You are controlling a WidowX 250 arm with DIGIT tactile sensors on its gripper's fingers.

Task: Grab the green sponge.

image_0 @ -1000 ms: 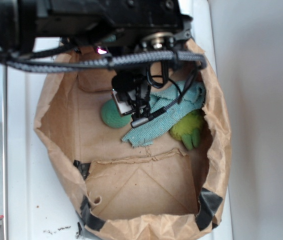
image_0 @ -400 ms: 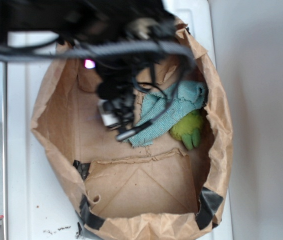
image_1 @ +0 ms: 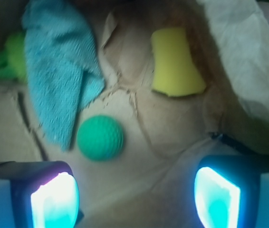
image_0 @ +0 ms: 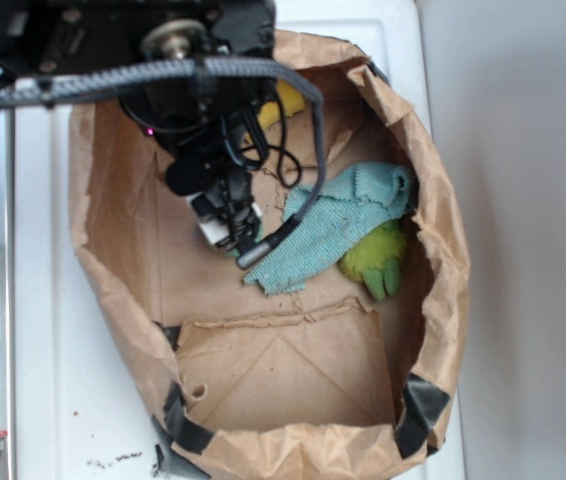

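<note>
Gripper (image_1: 134, 199) hovering with fingers (image_1: 53, 199) spread wide, holding nothing | green sponge (image_1: 100, 137) lying on bag floor (image_1: 172, 133), just beside teal cloth (image_1: 58, 66) | yellow sponge (image_1: 175, 61) resting well apart

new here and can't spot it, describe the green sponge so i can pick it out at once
Look inside the brown paper bag, on its floor. Beside the lower tip of the teal cloth lies the green sponge: a round, dimpled sea-green ball, unlike the flat yellow sponge or the woven cloth.
</note>
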